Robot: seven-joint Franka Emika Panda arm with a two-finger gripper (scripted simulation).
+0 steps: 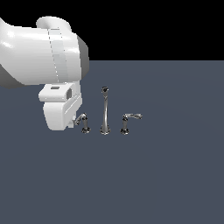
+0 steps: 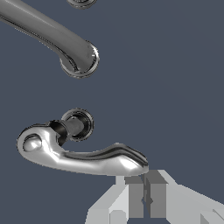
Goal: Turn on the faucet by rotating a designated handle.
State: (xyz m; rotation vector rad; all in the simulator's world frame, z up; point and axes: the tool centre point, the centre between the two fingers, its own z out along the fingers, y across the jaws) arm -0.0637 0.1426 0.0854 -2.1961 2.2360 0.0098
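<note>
Exterior view: the handle (image 1: 82,122) — a small chrome lever on a short post — stands on the dark grey surface (image 1: 166,175) at the left end of the faucet (image 1: 105,113), its arm reaching toward the exterior view's left. Just beside it rises the tall thin spout (image 1: 104,111) with its knobbed top, and beyond that the twin lever (image 1: 129,121), arm pointing to the exterior view's right. The white robot arm (image 1: 39,54) fills the upper left, its hand lowered right next to the handle's arm.

Wrist view: the handle (image 2: 78,153) lies across the frame, its curved tip just at the gripper (image 2: 143,194). The two grey fingers (image 2: 134,199) sit nearly together with nothing between them — closed, or very close to it — and whether they touch the lever tip cannot be told.
</note>
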